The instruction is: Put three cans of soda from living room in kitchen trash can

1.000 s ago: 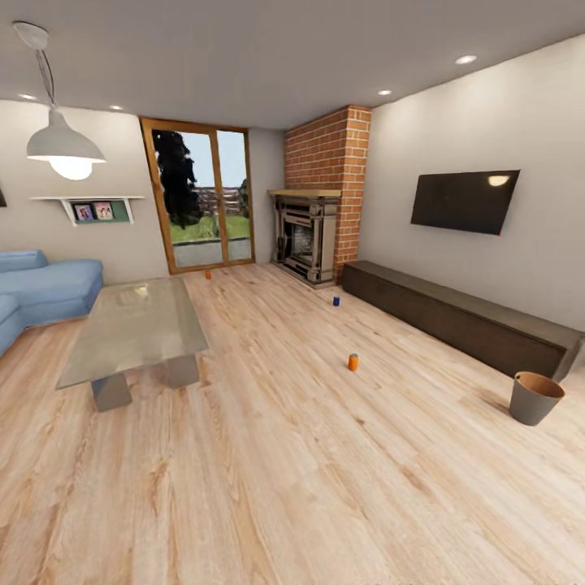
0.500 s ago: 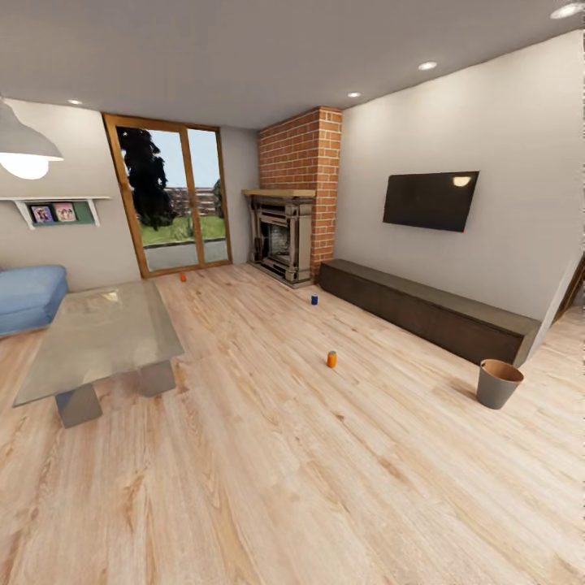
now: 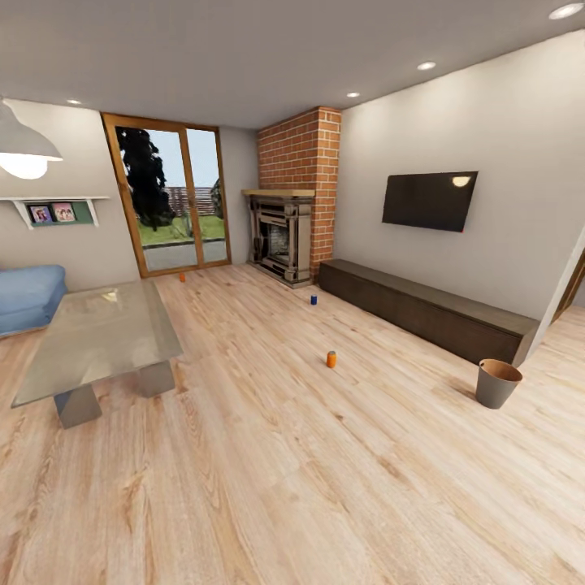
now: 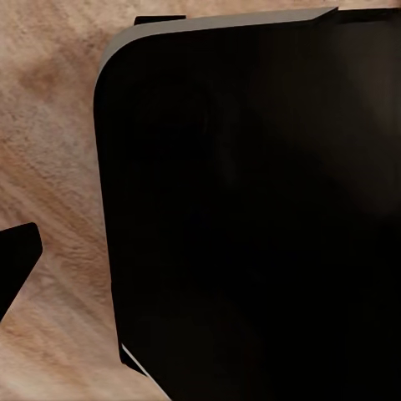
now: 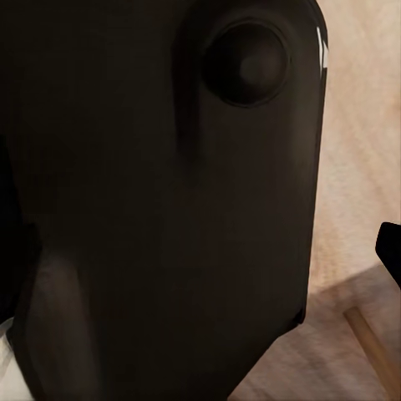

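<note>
Both wrist cams are mostly blocked by dark robot body over wood floor (image 4: 50,125), so can't tell if either gripper is open or closed. In the head view, the bin (image 3: 497,383) stands at the right by the low cabinet (image 3: 422,309). Nearest is an orange can (image 3: 331,358) mid-floor, then the blue can (image 3: 314,299) near the fireplace (image 3: 283,236), and another orange can (image 3: 182,277) by the glass door (image 3: 169,199).

Open floor (image 3: 268,455) spreads wide around the near orange can (image 3: 331,358). The glass surface (image 3: 97,333) stands at the floor's left edge, a dark cabinet (image 3: 422,313) along the right wall, the bin (image 3: 497,383) beside its near end.
</note>
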You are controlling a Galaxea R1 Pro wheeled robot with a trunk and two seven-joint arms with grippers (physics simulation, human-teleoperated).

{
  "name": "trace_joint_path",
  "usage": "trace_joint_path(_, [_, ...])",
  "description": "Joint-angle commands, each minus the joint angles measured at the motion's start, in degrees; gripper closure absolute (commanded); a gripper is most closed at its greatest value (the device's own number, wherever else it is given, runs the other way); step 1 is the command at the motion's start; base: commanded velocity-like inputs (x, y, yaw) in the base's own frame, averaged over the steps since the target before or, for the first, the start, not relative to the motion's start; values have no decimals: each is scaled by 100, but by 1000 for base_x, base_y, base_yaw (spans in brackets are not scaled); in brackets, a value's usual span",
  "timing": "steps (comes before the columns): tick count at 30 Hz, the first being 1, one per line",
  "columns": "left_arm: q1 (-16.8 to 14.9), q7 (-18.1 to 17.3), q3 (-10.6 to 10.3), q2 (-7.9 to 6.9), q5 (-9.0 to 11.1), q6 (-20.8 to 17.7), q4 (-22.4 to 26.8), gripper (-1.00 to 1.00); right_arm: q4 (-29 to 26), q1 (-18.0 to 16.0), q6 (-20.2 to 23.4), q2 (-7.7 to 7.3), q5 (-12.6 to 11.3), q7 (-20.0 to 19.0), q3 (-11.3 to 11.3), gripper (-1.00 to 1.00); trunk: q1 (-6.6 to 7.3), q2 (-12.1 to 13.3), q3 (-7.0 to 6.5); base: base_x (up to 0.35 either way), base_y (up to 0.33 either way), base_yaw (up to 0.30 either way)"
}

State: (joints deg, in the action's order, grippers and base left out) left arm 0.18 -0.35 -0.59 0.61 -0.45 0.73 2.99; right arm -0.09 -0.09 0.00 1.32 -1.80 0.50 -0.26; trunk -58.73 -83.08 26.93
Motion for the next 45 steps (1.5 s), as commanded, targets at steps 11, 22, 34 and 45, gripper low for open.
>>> trace_joint_path(11, [0,0,6,8,1,5,0,-100,0,0,9,21,-4,6,-9,-100,0,0,0,0,0,-226])
trace_joint_path(22, [0,0,15,9,1,7,118,-100,0,0,9,18,-4,3,-9,-100,0,0,0,0,0,-279])
trace_joint_path(34, [0,0,-4,9,-7,-1,132,-100,0,0,9,18,-1,6,-9,-100,0,0,0,11,0,-279])
trace_joint_path(45, [0,0,-20,-1,-17,-2,164,-100,0,0,9,18,1,5,-2,-100,0,0,0,279,0,-274])
